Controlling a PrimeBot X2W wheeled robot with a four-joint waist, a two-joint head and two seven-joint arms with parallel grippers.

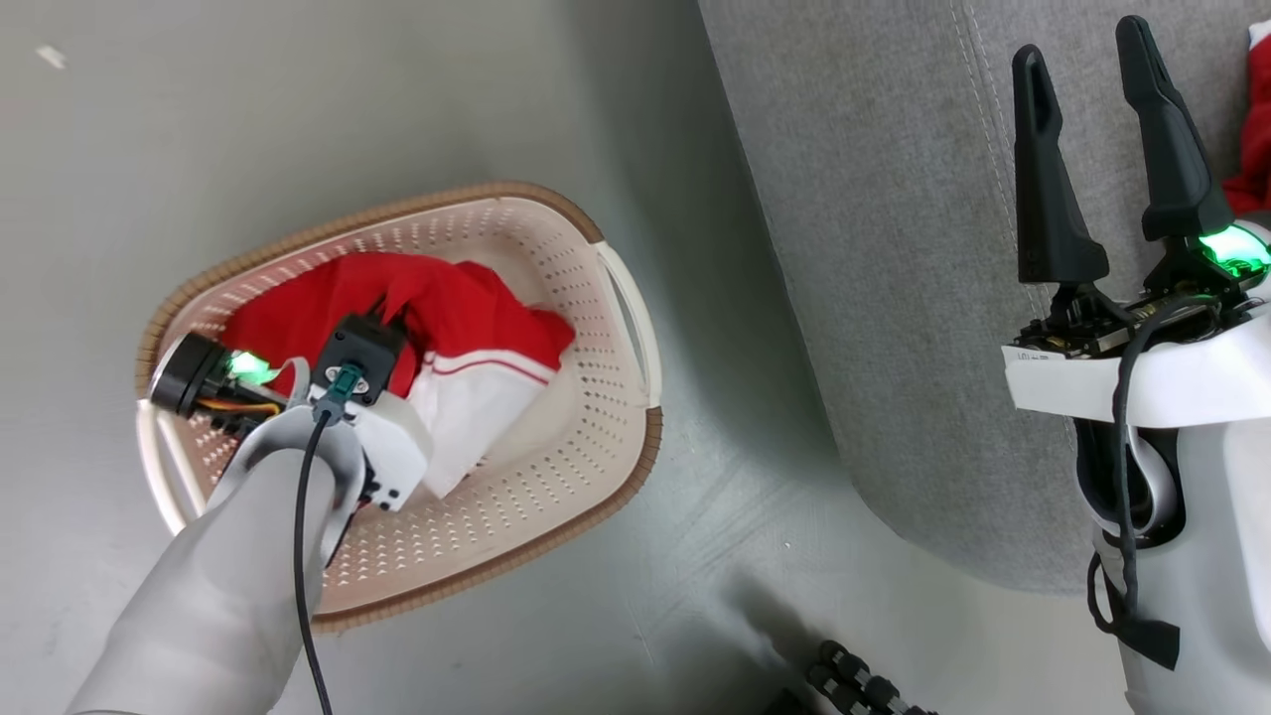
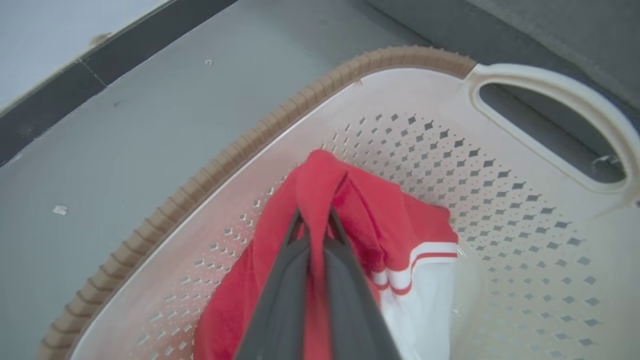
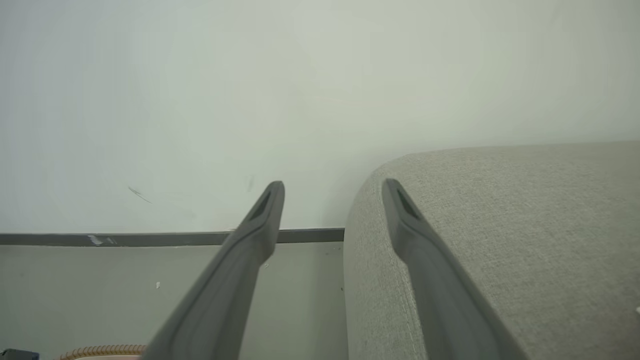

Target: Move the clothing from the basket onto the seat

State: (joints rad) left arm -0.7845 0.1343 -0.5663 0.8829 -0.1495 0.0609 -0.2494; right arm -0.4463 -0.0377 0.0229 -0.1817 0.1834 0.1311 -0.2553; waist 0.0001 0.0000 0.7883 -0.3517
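Big grey seat (image 1: 894,248) takes up the right side, with a scrap of red cloth (image 1: 1259,139) lying on it at the far edge. Bare floor (image 1: 199,149) spreads to the left, and there sits the basket (image 1: 586,437), near the seat's rounded arm. Inside it is the clothing (image 1: 467,308), red with a white striped panel, bunched across the bottom. The left gripper (image 2: 314,220) is down in the basket, its fingers (image 2: 280,285) pinched together on a red fold that pokes up between the tips. The right gripper (image 1: 1080,45) hangs over the seat, fingers spread wide, holding nothing.

So the catch looks made, and the lift is the step in hand. It is one fold only, so the pull wants to be straight up and unhurried, until the white hem hangs free of the rim. The basket looks light and could tip or drag if cloth snags. Then carry it right, high over the rounded arm, and let go above the flat cushion, not on the slope, where it may slide off.
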